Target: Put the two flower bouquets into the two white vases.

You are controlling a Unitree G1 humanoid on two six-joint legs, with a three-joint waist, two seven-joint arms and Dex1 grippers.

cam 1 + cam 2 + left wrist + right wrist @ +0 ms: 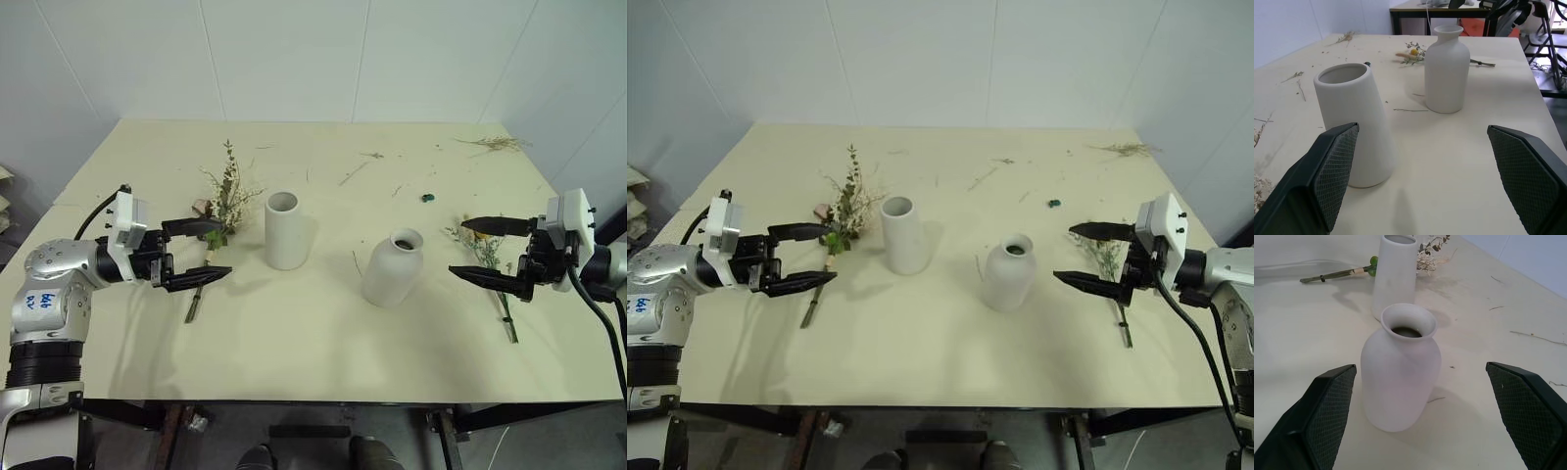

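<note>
Two white vases stand mid-table: a straight cylinder vase (285,230) and a rounder bottle vase (395,268) with a narrow neck. The bushy bouquet (225,199) lies flat to the left of the cylinder, its stem pointing toward the front edge. My left gripper (227,249) hangs open over that stem, pointing at the cylinder and holding nothing. The slim bouquet (484,249) with a yellow flower lies right of the bottle vase. Over it my right gripper (457,247) is open and empty, aimed at the bottle vase (1400,369).
Loose dried twigs (495,144) lie at the far right corner, with thinner twigs (355,173) mid-back. A small dark green bit (428,198) sits behind the bottle vase. The cream table (323,343) has bare room along its front. White walls stand close behind.
</note>
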